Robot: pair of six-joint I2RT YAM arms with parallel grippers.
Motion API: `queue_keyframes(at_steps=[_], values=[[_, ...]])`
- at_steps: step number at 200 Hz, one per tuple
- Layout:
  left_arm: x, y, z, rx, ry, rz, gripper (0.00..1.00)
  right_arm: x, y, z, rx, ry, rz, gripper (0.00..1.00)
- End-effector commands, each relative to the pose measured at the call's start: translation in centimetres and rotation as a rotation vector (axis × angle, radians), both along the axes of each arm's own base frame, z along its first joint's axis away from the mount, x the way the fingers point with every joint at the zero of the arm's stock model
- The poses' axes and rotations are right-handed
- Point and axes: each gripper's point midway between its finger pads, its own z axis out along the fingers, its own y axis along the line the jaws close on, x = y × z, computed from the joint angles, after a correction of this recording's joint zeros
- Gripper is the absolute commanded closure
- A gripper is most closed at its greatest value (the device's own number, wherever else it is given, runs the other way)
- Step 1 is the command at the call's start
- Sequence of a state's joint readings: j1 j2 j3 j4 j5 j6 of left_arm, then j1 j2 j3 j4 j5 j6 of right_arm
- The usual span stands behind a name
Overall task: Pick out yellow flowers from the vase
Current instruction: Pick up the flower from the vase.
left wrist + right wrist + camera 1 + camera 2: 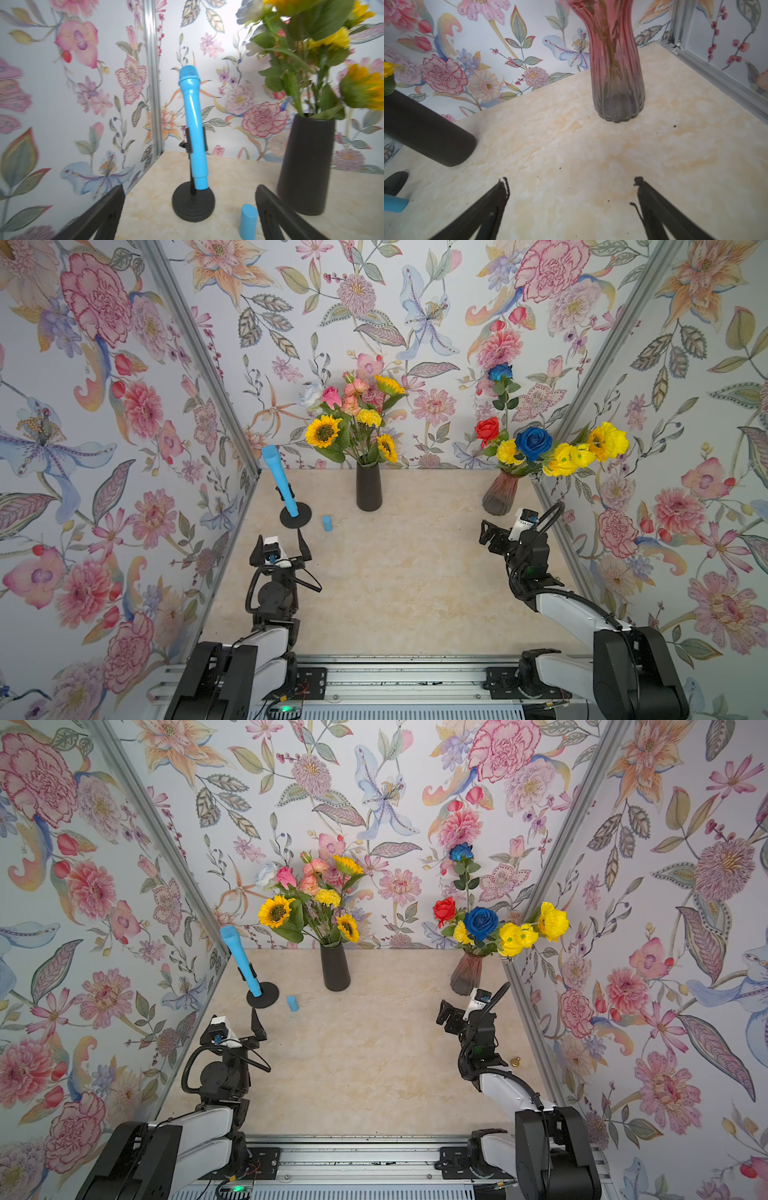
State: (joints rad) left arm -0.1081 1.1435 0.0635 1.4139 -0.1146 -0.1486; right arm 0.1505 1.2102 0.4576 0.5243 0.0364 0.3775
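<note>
Only in a top view: knob (515, 1061)

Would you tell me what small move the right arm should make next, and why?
Probably raise the right gripper toward the yellow flowers in the pink glass vase: its jaws stand open and empty, low in front of that vase, while the blooms sit above it.

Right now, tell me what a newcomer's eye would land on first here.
The loud floral wallpaper covers every wall. At the back stand two bouquets: a black vase in the middle with sunflowers and pink roses, and a pink glass vase at the right with yellow flowers and blue roses. A blue microphone leans on its stand at back left.
</note>
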Motion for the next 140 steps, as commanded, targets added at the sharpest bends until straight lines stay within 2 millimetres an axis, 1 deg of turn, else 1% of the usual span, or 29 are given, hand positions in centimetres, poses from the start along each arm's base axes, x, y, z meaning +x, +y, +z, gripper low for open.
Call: queue_keyframes(at_steps=[1, 11, 20, 23, 34, 53, 70, 76, 80, 83, 90, 91, 93, 94, 96, 100, 101, 103, 112, 118, 140], values=[[0.4, -6.9, 2.7, -0.027, -0.072, -0.4, 0.0, 0.4, 1.2, 1.0, -0.022, -0.013, 0.039, 0.0], [0.2, -8.3, 3.8, -0.038, -0.111, -0.473, 0.0, 0.4, 1.8, 1.1, -0.019, -0.018, 0.061, 0.0], [0.0, -9.0, 4.1, -0.041, -0.131, -0.499, 0.0, 0.4, 2.3, 1.3, -0.016, -0.024, 0.084, 0.0], [0.2, -9.4, 5.2, -0.034, -0.165, -0.509, 0.0, 0.5, 2.5, 1.3, -0.015, -0.026, 0.091, 0.0], [0.7, -10.5, 6.3, -0.008, -0.198, -0.55, 0.0, 0.5, 3.4, 1.4, -0.019, -0.028, 0.125, 0.0], [2.4, -12.1, 8.4, 0.005, -0.24, -0.61, 0.0, 0.7, 5.2, 1.2, -0.032, -0.018, 0.193, 0.0], [4.3, -12.4, 10.0, 0.017, -0.284, -0.582, 0.0, 0.9, 6.9, 0.8, -0.051, -0.005, 0.253, 0.0], [5.2, -12.7, 10.5, 0.025, -0.296, -0.58, 0.0, 0.9, 7.4, 0.8, -0.06, -0.002, 0.267, 0.0], [5.9, -12.8, 10.5, 0.028, -0.293, -0.58, 0.0, 0.9, 7.6, 0.7, -0.063, 0.001, 0.273, 0.0], [6.4, -13.0, 11.0, 0.031, -0.304, -0.582, 0.0, 0.9, 7.9, 0.7, -0.07, 0.004, 0.282, 0.0], [7.5, -13.5, 11.3, 0.04, -0.308, -0.592, 0.0, 0.9, 8.3, 0.6, -0.077, 0.006, 0.295, 0.0], [8.0, -13.6, 10.8, 0.039, -0.294, -0.595, 0.0, 0.9, 8.4, 0.6, -0.078, 0.006, 0.297, 0.0], [8.3, -13.8, 11.2, 0.042, -0.304, -0.599, 0.0, 0.9, 8.4, 0.6, -0.079, 0.007, 0.299, 0.0], [8.4, -13.9, 10.8, 0.044, -0.294, -0.602, 0.0, 0.9, 8.4, 0.6, -0.08, 0.007, 0.3, 0.0], [8.7, -14.1, 11.3, 0.046, -0.304, -0.607, 0.0, 0.9, 8.5, 0.6, -0.081, 0.007, 0.301, 0.0], [9.4, -14.5, 11.1, 0.051, -0.298, -0.612, 0.0, 0.9, 8.6, 0.6, -0.083, 0.007, 0.305, 0.01], [9.6, -14.5, 10.7, 0.054, -0.289, -0.612, 0.0, 0.9, 8.6, 0.6, -0.084, 0.008, 0.305, 0.01], [10.0, -14.6, 11.1, 0.054, -0.297, -0.61, 0.0, 0.9, 8.7, 0.6, -0.084, 0.008, 0.306, 0.0], [11.4, -15.2, 11.0, 0.064, -0.286, -0.603, 0.0, 0.9, 8.7, 0.7, -0.085, 0.003, 0.308, 0.0], [12.2, -15.4, 11.1, 0.071, -0.287, -0.599, 0.0, 0.9, 8.8, 0.7, -0.085, 0.003, 0.311, 0.0], [15.4, -15.8, 10.2, 0.037, -0.267, -0.579, 0.0, 0.9, 8.9, 1.0, -0.084, -0.008, 0.315, 0.0]])
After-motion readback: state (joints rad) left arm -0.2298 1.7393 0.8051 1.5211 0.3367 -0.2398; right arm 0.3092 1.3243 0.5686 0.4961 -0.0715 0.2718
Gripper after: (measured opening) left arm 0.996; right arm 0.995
